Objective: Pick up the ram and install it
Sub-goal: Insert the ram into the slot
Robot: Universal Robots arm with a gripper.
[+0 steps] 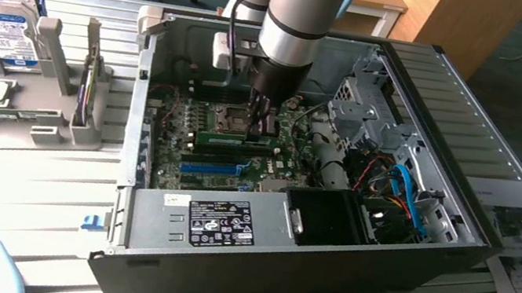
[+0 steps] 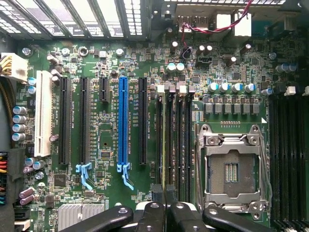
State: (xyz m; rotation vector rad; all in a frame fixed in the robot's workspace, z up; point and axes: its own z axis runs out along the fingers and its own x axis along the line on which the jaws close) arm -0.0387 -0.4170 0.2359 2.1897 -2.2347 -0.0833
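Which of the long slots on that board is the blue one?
The blue slot sits between two black slots, a blue clip at one end. The white slot stands outermost; every other one is black.

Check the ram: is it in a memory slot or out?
In: the ram stands on edge among the memory slots of the motherboard, with the gripper shut on it. Fully seated: cannot tell.

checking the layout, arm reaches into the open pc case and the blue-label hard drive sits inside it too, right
Not quite: the exterior view shows the hard drive standing in a grey holder outside the case; the arm does reach in.
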